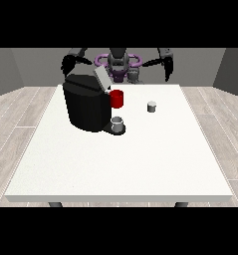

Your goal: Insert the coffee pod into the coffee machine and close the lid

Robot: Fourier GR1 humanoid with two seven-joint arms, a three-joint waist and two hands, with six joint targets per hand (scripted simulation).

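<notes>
A black coffee machine [85, 105] stands on the white table [140, 159] at the view's left, its grey lid [101, 78] tilted up and open. A small grey coffee pod [151, 106] sits alone on the table to the right of the machine. The hand at the view's left [67, 64] hangs behind and above the machine, away from it. The hand at the view's right [168, 65] is raised beyond the table's far edge, well behind the pod. Neither hand holds anything.
A red pod holder is fixed to the right side of the machine. A grey cup [118, 124] rests on the machine's drip base at its front. Wooden floor surrounds the table.
</notes>
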